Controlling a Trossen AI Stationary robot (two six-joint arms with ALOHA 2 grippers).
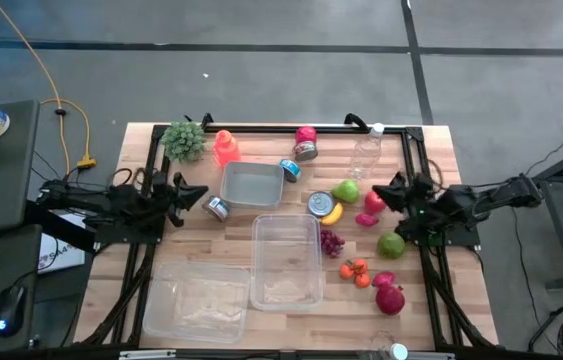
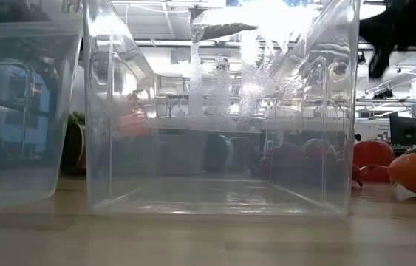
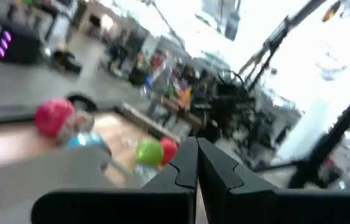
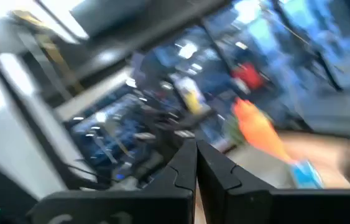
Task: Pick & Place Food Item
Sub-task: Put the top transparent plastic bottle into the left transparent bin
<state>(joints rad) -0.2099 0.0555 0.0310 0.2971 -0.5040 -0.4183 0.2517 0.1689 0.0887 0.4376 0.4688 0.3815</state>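
Both arms were moving at the bench [image 1: 431, 150] edges, left gripper [image 1: 199, 192] & right gripper [image 1: 381, 194] w/ fingers closed on nothing, fruit incl. green apple [image 1: 346, 190] lying loose beside the empty clear container [image 1: 286, 262].

No text, label or number is legible anywhere.

Even overhead light; wrist views motion-blurred; glare on clear container [image 2: 215, 111].
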